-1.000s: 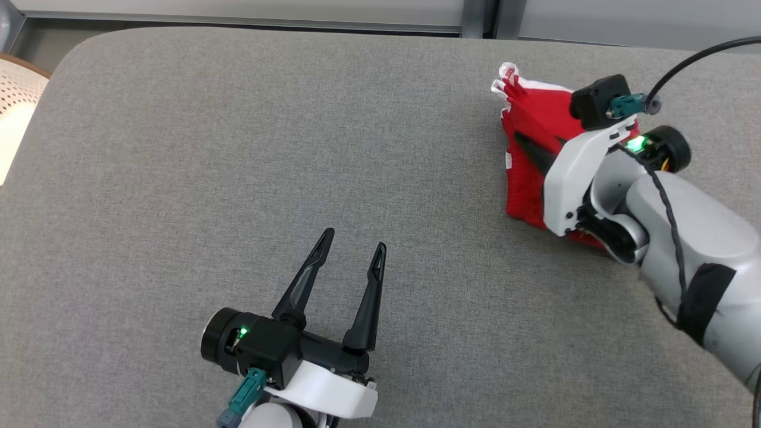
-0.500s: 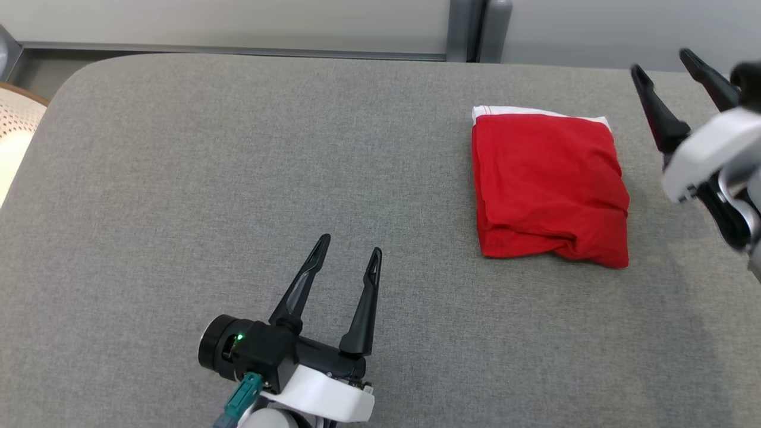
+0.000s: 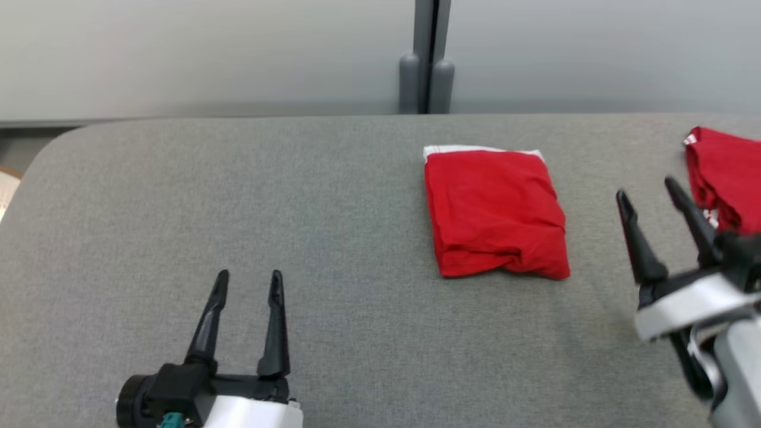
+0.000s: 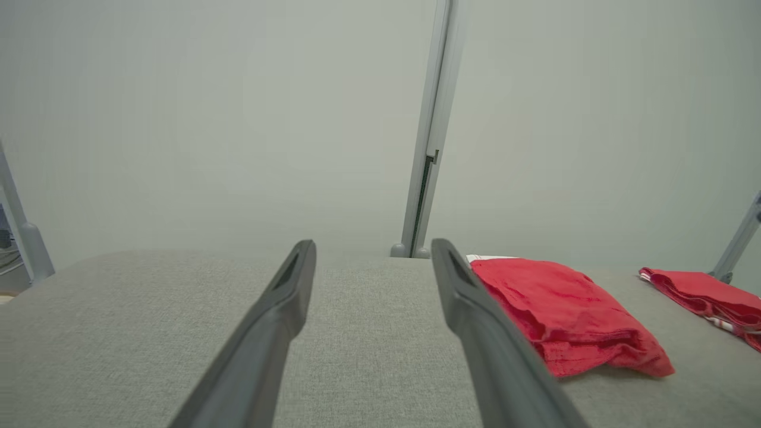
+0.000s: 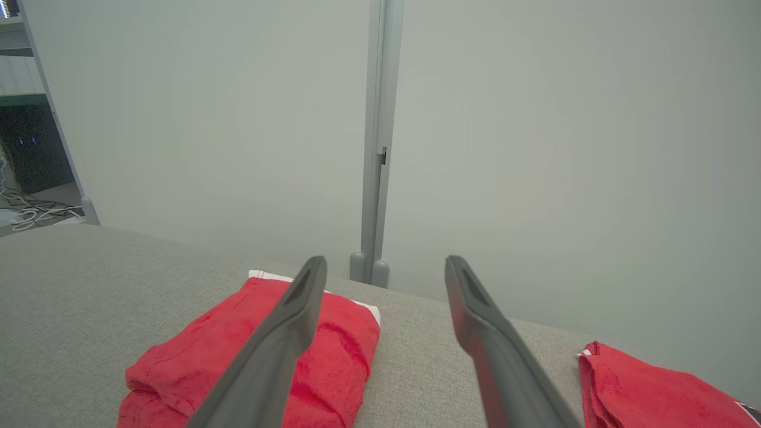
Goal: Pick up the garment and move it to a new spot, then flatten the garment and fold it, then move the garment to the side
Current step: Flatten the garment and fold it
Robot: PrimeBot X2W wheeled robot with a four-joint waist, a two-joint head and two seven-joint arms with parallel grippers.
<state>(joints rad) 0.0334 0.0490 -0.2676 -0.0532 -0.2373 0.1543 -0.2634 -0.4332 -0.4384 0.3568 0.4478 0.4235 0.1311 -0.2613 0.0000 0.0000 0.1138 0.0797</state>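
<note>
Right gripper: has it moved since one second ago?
Yes. The right gripper was on the folded red garment; now it stands open to the garment's right, clear of it.

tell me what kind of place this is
Likely a robot test room or lab: a grey cloth-covered table holding a folded red garment, plain pale partition panels joined by a grey post behind it, and loose cables beyond its edge.

red garments: 2 (folded garment [image 3: 493,214], edge garment [image 3: 725,172]) | pincers: 2 (left pincer [image 3: 248,274], right pincer [image 3: 646,187]) | table [image 3: 178,208]: 1
</note>
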